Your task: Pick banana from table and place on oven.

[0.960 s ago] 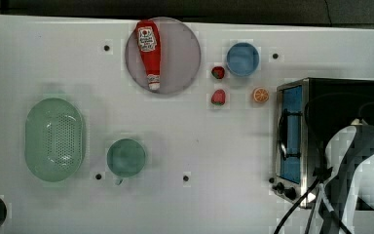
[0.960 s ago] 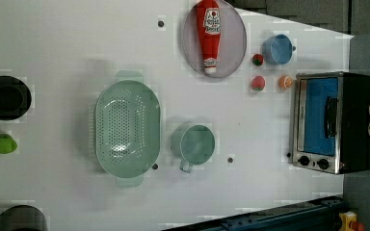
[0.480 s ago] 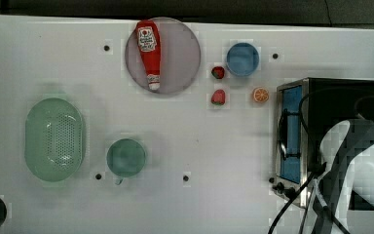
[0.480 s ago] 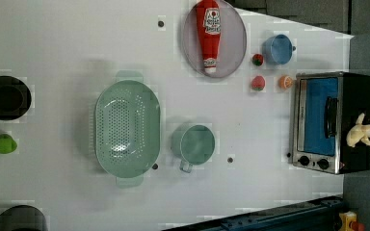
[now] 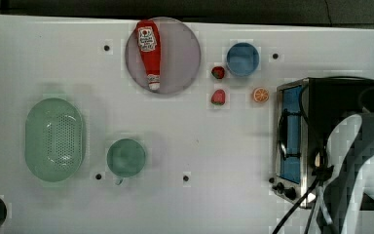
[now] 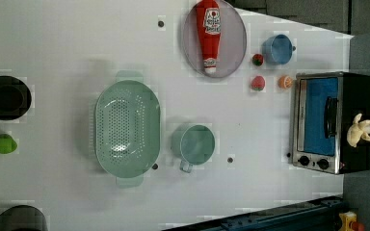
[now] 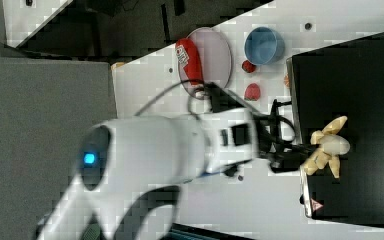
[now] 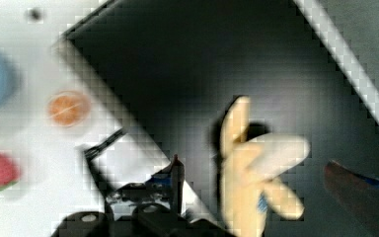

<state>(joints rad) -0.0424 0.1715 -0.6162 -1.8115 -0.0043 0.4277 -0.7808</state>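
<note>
One banana (image 7: 327,146) (peeled, its pale skin splayed) lies on the black top of the oven (image 7: 350,75), we see, near the edge by the knobs. Our jaws stand wide on either side of it, the gripper (image 8: 271,182) gripping nothing. Two strawberries (image 5: 218,96) sit on the worktop (image 5: 224,146) nearby.

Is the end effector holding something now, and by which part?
Nothing is held. The pale yellow peeled banana lies on the black oven top, between the open end effector fingers.
</note>
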